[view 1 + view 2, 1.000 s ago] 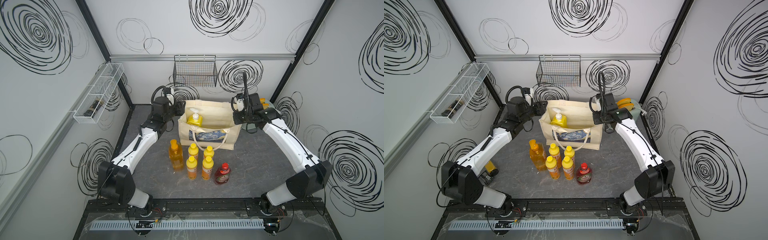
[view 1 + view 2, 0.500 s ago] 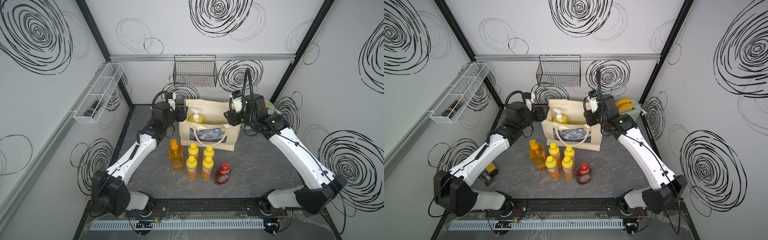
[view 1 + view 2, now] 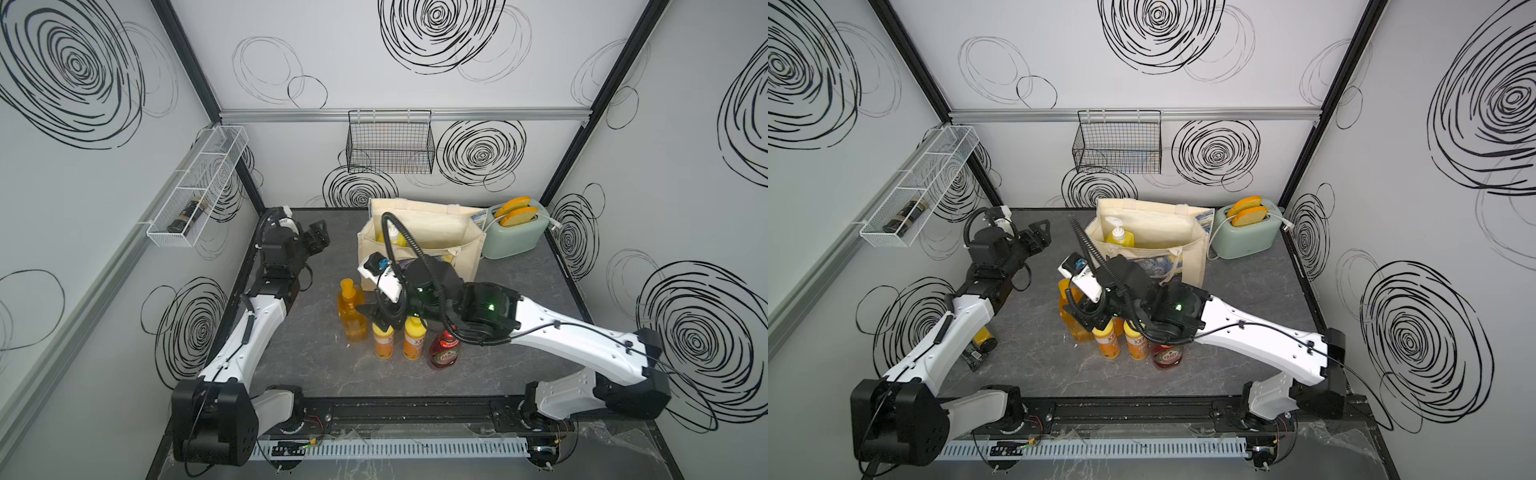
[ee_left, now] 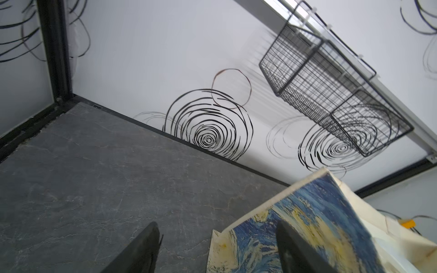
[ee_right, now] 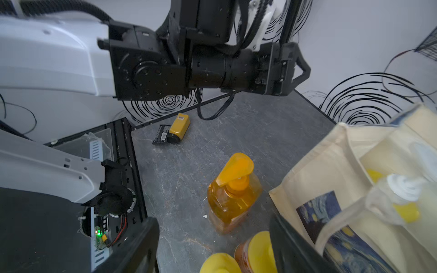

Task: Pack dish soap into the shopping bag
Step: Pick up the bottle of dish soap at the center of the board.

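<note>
The cream shopping bag [image 3: 432, 237] [image 3: 1154, 232] [image 4: 307, 224] [image 5: 331, 170] stands open at the back of the table, with a yellow white-pump bottle [image 3: 1119, 237] [image 5: 402, 196] inside. In front of it stand the clear orange pump bottle [image 3: 351, 311] [image 5: 233, 193], four small yellow bottles [image 3: 383, 340] [image 3: 1138, 343] and the red Fairy bottle [image 3: 444, 352] [image 3: 1167, 354]. My right gripper [image 3: 380, 319] [image 3: 1088, 320] [image 5: 215, 245] hangs open well above the small bottles' yellow caps [image 5: 260, 248]; the arm hides whatever is behind them. My left gripper [image 3: 318, 237] [image 3: 1038, 233] [image 4: 216, 227] is open, left of the bag.
A mint toaster [image 3: 515, 235] [image 3: 1246, 235] stands right of the bag. A black wire basket [image 3: 390, 145] [image 4: 331, 89] hangs on the back wall, a white wire shelf [image 3: 195, 191] on the left wall. A yellow-and-black object [image 3: 982, 341] [image 5: 176, 127] lies near the left arm.
Both grippers have left the bag's rim and opened. The right arm swung forward over the standing bottles. The left gripper drew back to the left.
</note>
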### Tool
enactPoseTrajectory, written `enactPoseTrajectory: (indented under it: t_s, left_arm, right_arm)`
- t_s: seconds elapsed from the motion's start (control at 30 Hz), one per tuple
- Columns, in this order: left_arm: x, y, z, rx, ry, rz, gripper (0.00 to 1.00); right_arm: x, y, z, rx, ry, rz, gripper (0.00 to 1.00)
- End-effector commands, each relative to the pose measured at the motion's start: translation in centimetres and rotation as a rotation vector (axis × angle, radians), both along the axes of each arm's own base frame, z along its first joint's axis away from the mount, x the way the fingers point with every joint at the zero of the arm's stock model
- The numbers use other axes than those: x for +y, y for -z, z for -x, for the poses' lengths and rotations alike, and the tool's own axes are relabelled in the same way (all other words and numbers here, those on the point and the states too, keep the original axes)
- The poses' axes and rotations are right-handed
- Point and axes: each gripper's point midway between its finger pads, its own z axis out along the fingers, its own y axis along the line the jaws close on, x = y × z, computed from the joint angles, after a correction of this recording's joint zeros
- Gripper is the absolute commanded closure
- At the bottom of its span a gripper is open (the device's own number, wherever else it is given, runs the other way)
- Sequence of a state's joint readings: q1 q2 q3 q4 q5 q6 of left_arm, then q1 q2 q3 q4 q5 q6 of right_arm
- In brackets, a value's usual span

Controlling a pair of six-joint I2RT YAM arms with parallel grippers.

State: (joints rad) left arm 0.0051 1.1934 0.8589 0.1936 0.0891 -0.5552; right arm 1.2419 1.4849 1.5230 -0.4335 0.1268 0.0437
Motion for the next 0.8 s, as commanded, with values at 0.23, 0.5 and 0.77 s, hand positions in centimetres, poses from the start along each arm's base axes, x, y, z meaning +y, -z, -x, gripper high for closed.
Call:
enactPoseTrajectory:
  t_s: [0.23, 0.5, 0.77]
  left_arm:
    - [1.8, -3.0, 0.4, -0.14, -0.039, 0.077, 0.16]
    - [1.1, -3.2, 0.3, -0.142, -0.007, 0.083, 0.15]
    - [0.6, -3.2, 0.1, -0.135, 0.011, 0.077, 0.14]
  right_arm:
    - [3.3, 5.0, -5.3, -0.01, 0.217, 0.122, 0.12]
    - [4.8, 6.8, -6.8, 0.053, 0.219, 0.135, 0.15]
    - [4.6, 9.1, -8.0, 0.109, 0.239, 0.178, 0.2]
